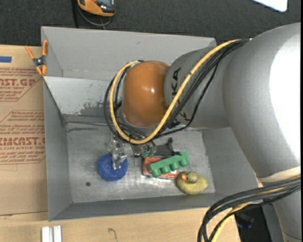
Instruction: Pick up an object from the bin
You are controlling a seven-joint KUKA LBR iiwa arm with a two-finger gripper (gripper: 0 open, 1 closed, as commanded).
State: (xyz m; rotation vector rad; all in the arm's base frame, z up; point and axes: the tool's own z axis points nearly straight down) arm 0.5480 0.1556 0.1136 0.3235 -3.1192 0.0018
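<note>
- A yellow rubber duck (192, 183) lay closest to the bin's (58, 180) near wall, towards its near right corner. Beside it lay a green studded block (167, 165), which rested against a small red piece (147, 161).
- A round blue lump (109, 170) sat on the bin floor left of the block and apart from it, about a third of the way along the near wall from the left.
- The blue lump looked light and rough-surfaced, probably soft enough to give under pressure and unlikely to slip or break. A hold across its widest middle, taken from straight above, seemed the safest bet.
- The gripper (118, 154) stood right over the blue lump's far side, touching it or nearly so. Whether it was open or closed, and whether it had hold of anything, could not be told.
- Behind it, the arm's orange cover (144, 92) and looped cables hung over the middle of the bin.
</note>
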